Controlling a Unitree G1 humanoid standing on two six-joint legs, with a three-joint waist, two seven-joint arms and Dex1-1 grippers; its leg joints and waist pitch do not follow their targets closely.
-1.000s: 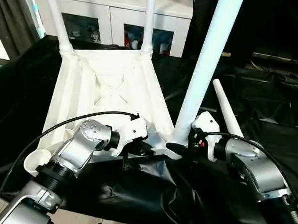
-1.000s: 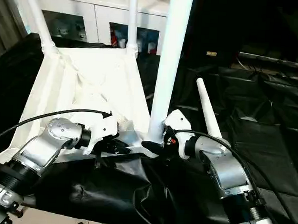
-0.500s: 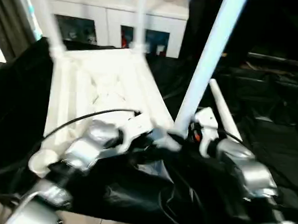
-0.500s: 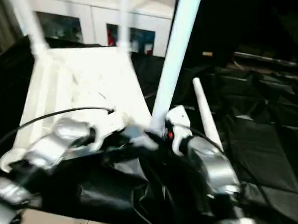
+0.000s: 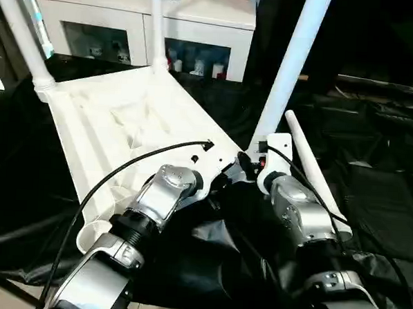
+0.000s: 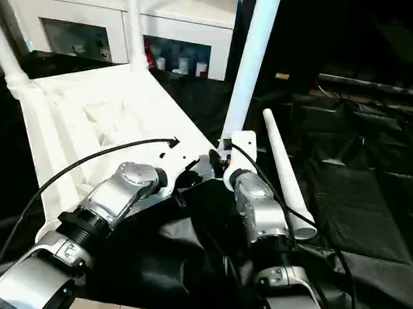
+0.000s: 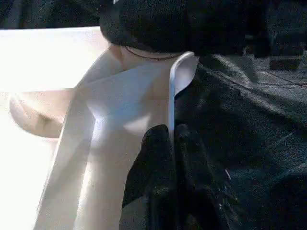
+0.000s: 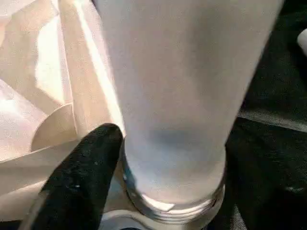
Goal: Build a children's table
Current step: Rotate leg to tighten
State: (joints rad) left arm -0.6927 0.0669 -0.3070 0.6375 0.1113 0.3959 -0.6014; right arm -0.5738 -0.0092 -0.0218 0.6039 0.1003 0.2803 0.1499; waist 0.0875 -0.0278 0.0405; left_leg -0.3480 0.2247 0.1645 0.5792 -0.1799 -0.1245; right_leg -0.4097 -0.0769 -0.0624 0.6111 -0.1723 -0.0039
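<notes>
Tabletop [image 5: 118, 115] braced for leg-fitting.
Left gripper [image 7: 171, 143] pinches its rim, steadying; right gripper's [image 8: 144, 158] fingers clasp third leg [image 5: 287, 69] at socket.

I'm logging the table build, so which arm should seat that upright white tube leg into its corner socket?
Right. The right gripper is already at the base of the upright white tubular leg, by its socket. The left gripper pinches the rim of the white plastic tabletop, probably steadying it.

One tabletop [image 5: 118, 115], upside down on the black sheeting [image 5: 370, 198]. Four legs in all: three standing up in corner sockets, at [image 5: 294, 62], [image 5: 156, 27] and [image 5: 22, 44], and one [image 5: 313, 170] lying loose on the sheeting. One white cabinet [image 5: 199, 29] behind. Two silver arms, [image 5: 141, 220] and [image 5: 303, 222].
</notes>
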